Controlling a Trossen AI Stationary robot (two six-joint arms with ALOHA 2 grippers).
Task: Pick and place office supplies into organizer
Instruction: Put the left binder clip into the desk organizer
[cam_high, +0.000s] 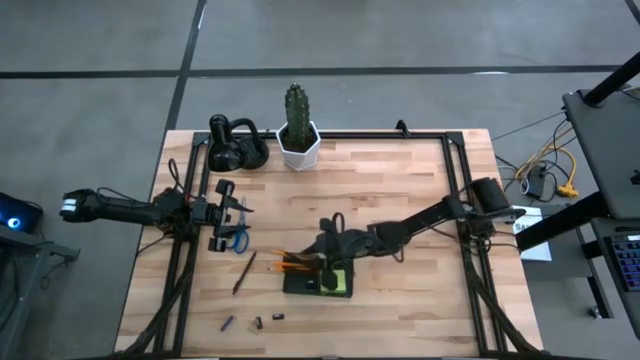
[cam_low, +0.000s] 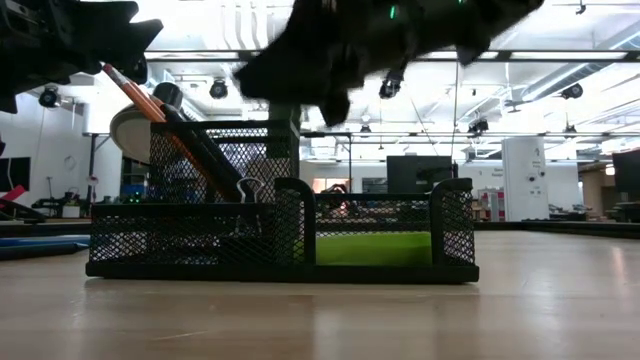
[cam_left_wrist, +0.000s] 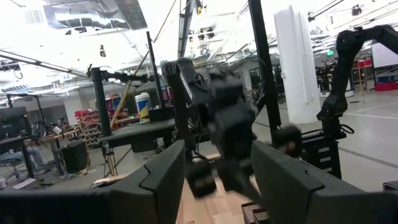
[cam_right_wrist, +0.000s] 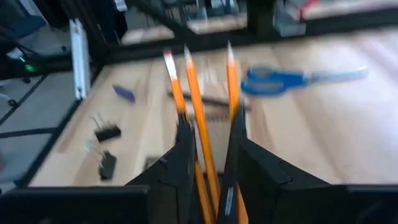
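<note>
The black mesh organizer (cam_high: 318, 280) (cam_low: 280, 235) sits near the table's front middle, with the lime-green sticky-note pad (cam_low: 372, 248) in its low compartment. Orange pencils (cam_right_wrist: 199, 118) and a dark pen (cam_low: 200, 150) lean in its tall compartment. My right gripper (cam_right_wrist: 208, 155) hovers open just above the organizer (cam_high: 325, 262), its fingers to the right of the pencils' upper parts. Blue-handled scissors (cam_high: 238, 238) and a dark pen (cam_high: 244, 272) lie flat on the table to the left. My left gripper (cam_high: 232, 215) waits open at the table's left side. My right gripper's fingers (cam_right_wrist: 180, 155) stand clear of the pencils, which lean in the organizer. No pencil is in the gap.
Small dark clips (cam_high: 258, 323) (cam_right_wrist: 107, 132) lie near the table's front left. A white pot with a cactus (cam_high: 298, 140) and a black rounded gadget (cam_high: 235, 145) stand at the far edge. Black frame rails (cam_high: 455, 190) run along the table's sides.
</note>
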